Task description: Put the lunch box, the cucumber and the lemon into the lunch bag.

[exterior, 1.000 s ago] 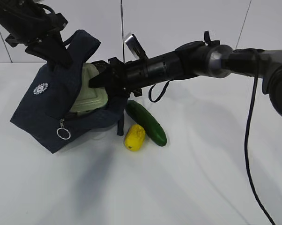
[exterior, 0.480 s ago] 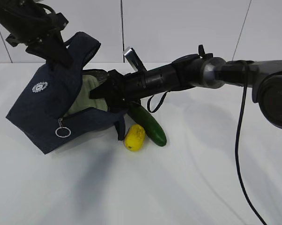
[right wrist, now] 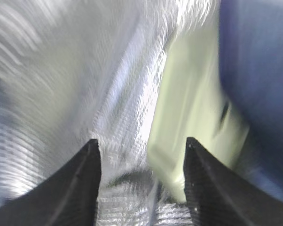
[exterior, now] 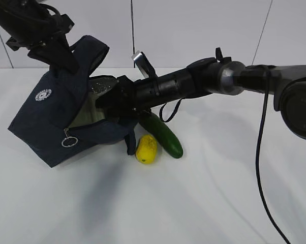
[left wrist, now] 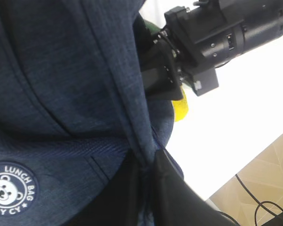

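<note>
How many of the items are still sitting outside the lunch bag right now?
2. The lemon lies on the table just right of the lunch bag, and the cucumber lies against the lemon's right side. The lunch box is already inside. Nothing else seems hidden.

White table: lunch bag sat tilted at left; lemon just beside bag, touching cucumber on its right. Black cable trailed at right.
</note>
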Available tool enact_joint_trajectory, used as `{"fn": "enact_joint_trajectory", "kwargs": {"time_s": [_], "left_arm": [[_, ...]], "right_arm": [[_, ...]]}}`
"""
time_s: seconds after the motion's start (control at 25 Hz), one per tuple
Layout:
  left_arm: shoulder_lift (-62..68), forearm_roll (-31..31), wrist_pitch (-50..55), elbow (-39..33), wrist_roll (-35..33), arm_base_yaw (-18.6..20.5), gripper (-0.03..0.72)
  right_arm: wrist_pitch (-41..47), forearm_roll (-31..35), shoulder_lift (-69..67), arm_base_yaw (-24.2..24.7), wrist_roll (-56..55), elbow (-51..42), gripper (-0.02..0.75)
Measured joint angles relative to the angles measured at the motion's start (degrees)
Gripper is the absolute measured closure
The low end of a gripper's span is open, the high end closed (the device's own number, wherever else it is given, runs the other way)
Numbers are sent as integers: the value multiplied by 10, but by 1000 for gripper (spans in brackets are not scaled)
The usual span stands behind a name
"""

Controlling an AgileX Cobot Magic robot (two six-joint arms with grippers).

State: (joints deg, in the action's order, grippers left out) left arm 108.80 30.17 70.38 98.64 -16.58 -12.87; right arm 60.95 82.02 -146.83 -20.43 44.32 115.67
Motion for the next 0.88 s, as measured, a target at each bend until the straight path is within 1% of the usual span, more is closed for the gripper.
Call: {"fn": "enact_joint_trajectory", "kwargs": {"time_s": [0.2, 0.32, 0.4, 0.48, 0.64, 0.88], "left_arm": [[0, 0, -1, 0, 0, 0, 673], [0, 0, -1, 0, 0, 0, 673], [0, 0, -1, 0, 0, 0, 673], [0, 0, -1, 0, 0, 0, 673], [0, 0, -2, 0, 0, 0, 673], [0, -6, -2, 0, 1, 0, 673]], "right_arm": [[60, -11, 0, 24, -15, 52, 315], [69, -41, 0, 57, -51, 104, 315], [71, -87, 1, 74, -80, 139, 315], [73, -170, 7, 87, -107, 166, 315], [87, -339, 35, 87, -137, 198, 315], [91, -478, 59, 75, -153, 201, 314]]}}
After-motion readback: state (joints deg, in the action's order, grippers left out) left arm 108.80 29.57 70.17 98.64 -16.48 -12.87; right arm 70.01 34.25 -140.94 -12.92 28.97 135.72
